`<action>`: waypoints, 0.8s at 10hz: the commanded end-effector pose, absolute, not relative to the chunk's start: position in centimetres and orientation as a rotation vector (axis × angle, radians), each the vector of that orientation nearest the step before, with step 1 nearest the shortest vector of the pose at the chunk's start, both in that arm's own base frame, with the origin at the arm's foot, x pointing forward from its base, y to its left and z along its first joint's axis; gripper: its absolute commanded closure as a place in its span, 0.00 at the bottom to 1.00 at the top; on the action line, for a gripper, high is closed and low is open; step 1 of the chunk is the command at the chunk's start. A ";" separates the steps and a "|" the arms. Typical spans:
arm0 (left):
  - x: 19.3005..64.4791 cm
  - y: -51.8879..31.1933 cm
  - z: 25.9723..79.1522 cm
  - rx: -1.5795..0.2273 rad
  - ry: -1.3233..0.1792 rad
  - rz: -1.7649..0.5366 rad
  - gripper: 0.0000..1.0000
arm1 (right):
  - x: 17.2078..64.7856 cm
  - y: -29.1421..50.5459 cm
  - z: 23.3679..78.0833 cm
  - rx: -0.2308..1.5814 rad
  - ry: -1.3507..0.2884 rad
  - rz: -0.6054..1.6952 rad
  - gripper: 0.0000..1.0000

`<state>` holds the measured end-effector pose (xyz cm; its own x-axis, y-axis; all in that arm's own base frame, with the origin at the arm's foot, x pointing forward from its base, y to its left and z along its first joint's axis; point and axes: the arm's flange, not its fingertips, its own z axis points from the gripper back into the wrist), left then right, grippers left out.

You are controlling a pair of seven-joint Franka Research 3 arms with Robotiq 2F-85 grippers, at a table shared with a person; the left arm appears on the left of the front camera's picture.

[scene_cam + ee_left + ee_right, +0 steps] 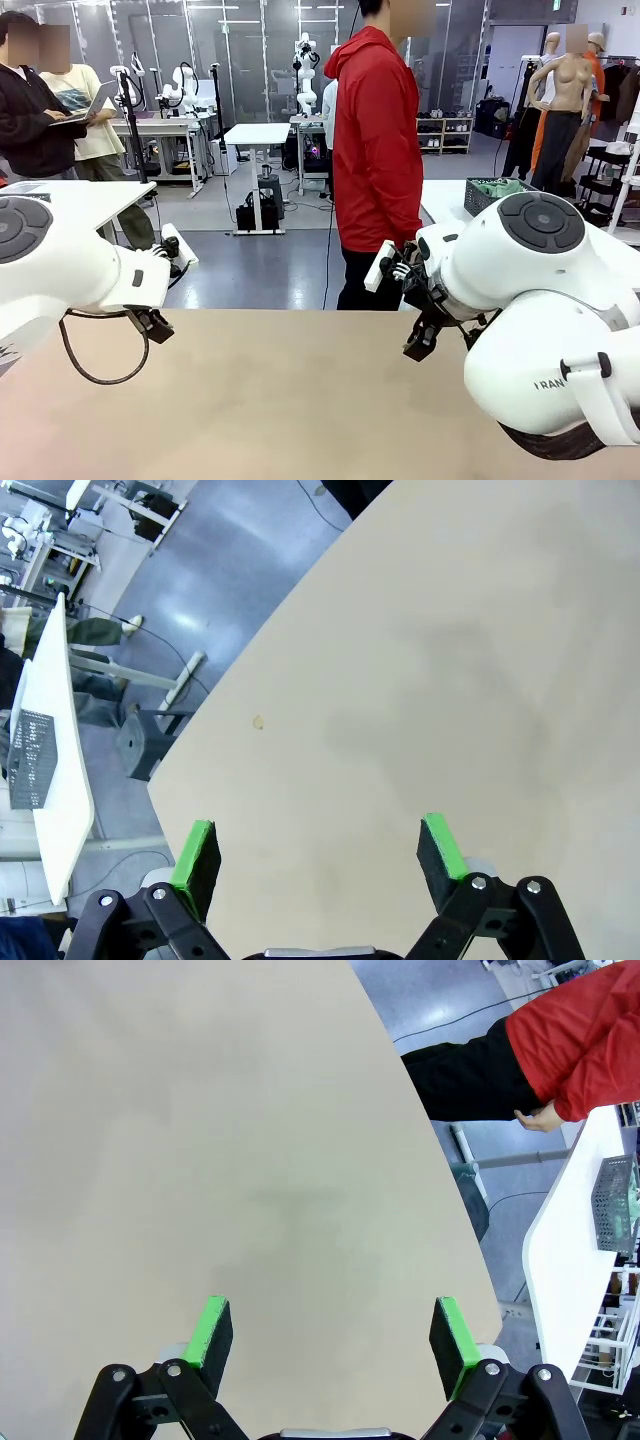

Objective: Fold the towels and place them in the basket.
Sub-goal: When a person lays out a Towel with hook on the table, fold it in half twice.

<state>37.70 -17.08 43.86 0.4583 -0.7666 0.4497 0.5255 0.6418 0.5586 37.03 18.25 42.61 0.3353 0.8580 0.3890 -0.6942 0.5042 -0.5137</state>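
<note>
table (pixel 280 400): beige, wide and bare-topped, running across the front view between the two arms; its far edge meets the grey floor.
right arm (pixel 540 300): white, bulky, comes in from the right side of the front view, with its wrist pointing down over the table's right half.
left arm (pixel 60 270): white, comes in from the left side, with a black cable looping below its wrist, over the table's left part.
person (pixel 375 150): in a red jacket and dark trousers, standing at the far side of the table, just right of the middle, turned side-on.
white side table (pixel 445 205): behind the person, to the right, well apart from the beige table.
basket (pixel 478 200): dark grey mesh, standing on the white side table, partly hidden by the right arm.
mint green towel (pixel 500 187): lying crumpled in the basket, rising just above its rim.
person's hand (pixel 540 1117): at the jacket's hem, beside the white side table's edge.
left gripper (pixel 318 845): jaws spread wide, nothing between them, above bare tabletop near the table's edge.
right gripper (pixel 335 1325): jaws spread wide, holding nothing, over bare tabletop.
green pads (pixel 212 1322): facing each other across the gap, touching nothing.
</note>
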 end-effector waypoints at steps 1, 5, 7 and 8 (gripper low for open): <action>37.8 -17.1 44.4 0.343 -0.748 -0.834 0.00 | 37.1 18.5 42.6 -0.250 -0.690 1.017 0.00; 40.3 -20.1 43.9 0.206 -0.660 -1.128 0.00 | 38.1 19.8 43.3 -0.196 -0.608 1.178 0.00; 41.9 -22.5 43.5 0.108 -0.633 -1.241 0.00 | 38.8 21.7 43.2 -0.104 -0.552 1.311 0.00; 42.1 -23.3 43.3 0.077 -0.640 -1.280 0.00 | 38.8 22.5 42.9 -0.064 -0.521 1.368 0.00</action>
